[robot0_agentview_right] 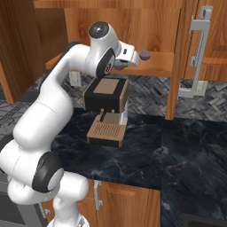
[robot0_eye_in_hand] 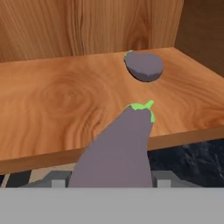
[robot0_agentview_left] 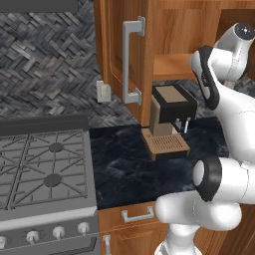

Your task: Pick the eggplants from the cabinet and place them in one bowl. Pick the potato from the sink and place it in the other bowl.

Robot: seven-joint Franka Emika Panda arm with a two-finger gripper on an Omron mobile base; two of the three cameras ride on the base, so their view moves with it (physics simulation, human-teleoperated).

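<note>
Eggplant held at the front edge of the cabinet shelf

One eggplant [robot0_eye_in_hand: 118, 153] is clamped between the gripper [robot0_eye_in_hand: 109, 179] jaws, its green cap pointed over the shelf [robot0_eye_in_hand: 57, 109] of the open cabinet [robot0_agentview_right: 177, 53]. A second eggplant [robot0_eye_in_hand: 144, 65] is seen lying farther back on the shelf, well apart, above the coffee machine [robot0_agentview_right: 106, 111].

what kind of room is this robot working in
A rendered home kitchen, by the look of it: a gas stove, a coffee machine on a dark marble counter, and a wooden wall cabinet above.
</note>
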